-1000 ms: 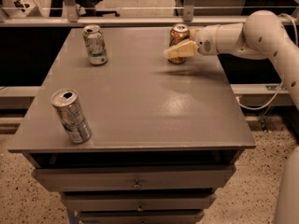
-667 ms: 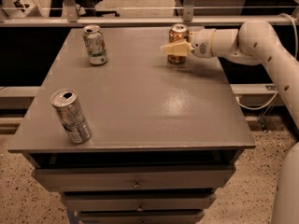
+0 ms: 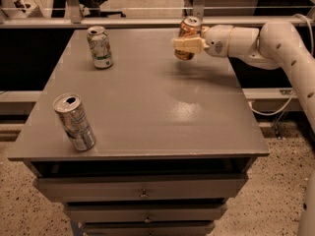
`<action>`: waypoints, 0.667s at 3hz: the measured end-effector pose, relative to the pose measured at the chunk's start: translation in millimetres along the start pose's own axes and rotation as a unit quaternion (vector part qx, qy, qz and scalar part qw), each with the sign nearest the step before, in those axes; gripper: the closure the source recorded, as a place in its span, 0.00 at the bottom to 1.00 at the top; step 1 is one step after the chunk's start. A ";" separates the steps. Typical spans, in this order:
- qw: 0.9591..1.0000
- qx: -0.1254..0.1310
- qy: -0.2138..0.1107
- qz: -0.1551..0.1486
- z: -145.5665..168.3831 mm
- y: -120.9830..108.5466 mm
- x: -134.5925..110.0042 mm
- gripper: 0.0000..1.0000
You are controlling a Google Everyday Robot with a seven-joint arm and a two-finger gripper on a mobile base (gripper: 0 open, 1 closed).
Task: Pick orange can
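Gripper [image 3: 181,43] clasps orange can [image 3: 189,28], perhaps lifted, near table's [image 3: 162,107] far edge.

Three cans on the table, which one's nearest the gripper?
The orange can, at the back right; the gripper is right at it. The white-and-green can and silver-grey can stand well away on the left.

The flat grey metal worktop [image 3: 162,112] is sitting over a stack of metal drawers [image 3: 142,188] along its near edge. The white-and-green aluminium drink can [image 3: 100,46] is standing near the far left corner. The silver-grey aluminium drink can [image 3: 75,122] is standing near the near left corner, well in front of it. The cylindrical aluminium orange can [image 3: 190,29] is tilting slightly at the far edge, right of the middle. The pale two-finger gripper [image 3: 183,40], reaching in past the far right corner, is clasping it, one finger [image 3: 188,44] lying across its front.
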State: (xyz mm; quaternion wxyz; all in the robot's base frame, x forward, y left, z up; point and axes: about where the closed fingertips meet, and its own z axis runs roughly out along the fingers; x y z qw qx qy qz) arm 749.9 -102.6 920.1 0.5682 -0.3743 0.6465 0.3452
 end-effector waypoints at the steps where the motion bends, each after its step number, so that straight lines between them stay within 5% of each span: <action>1: 0.999 -0.026 -0.025 -0.020 -21.2 21.8 -47.6 1.00; 2: 0.999 -0.032 -0.025 -0.021 -21.4 25.1 -49.8 1.00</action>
